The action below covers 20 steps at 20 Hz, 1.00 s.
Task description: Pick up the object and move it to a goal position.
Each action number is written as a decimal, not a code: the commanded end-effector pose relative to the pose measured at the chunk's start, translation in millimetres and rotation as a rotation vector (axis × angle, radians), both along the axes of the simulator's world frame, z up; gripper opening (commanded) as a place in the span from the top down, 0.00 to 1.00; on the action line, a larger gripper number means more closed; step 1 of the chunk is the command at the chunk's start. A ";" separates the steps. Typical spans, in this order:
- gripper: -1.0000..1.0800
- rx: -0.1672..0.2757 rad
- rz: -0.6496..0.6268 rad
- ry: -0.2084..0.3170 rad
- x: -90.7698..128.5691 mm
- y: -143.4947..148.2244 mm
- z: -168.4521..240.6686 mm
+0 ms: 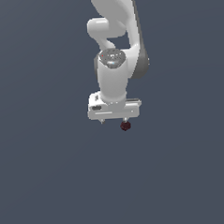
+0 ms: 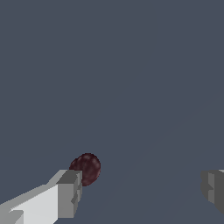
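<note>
Your gripper [image 2: 142, 192] hangs with its fingers [image 2: 68, 192] spread wide and nothing between them. The object [image 2: 87, 168], a dark maroon lump, sits just beyond one fingertip, outside the gap, on the plain grey worktop [image 2: 131, 65].

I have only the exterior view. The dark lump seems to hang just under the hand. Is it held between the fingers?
Observer: No. The wrist view shows the gripper wide open, and the object is not clamped.
Operator: Is it centred in the gap, then?
Observer: No. It sits close by one finger; the other finger stands far from it, with bare floor between.
Operator: Does the near finger touch it?
Observer: I cannot tell. That fingertip overlaps the object's edge in the picture, so contact stays uncertain.
</note>
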<state>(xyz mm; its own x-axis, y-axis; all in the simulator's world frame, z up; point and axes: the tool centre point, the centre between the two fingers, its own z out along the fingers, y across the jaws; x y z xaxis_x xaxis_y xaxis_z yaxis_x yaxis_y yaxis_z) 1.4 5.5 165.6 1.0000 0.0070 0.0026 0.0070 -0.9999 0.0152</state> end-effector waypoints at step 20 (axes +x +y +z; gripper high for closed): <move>0.04 0.004 -0.091 -0.011 6.9 -20.6 0.6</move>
<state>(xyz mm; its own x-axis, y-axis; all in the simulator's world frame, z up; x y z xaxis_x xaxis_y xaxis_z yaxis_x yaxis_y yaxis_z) 8.8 -16.2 167.2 0.9970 -0.0764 0.0138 -0.0766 -0.9970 0.0111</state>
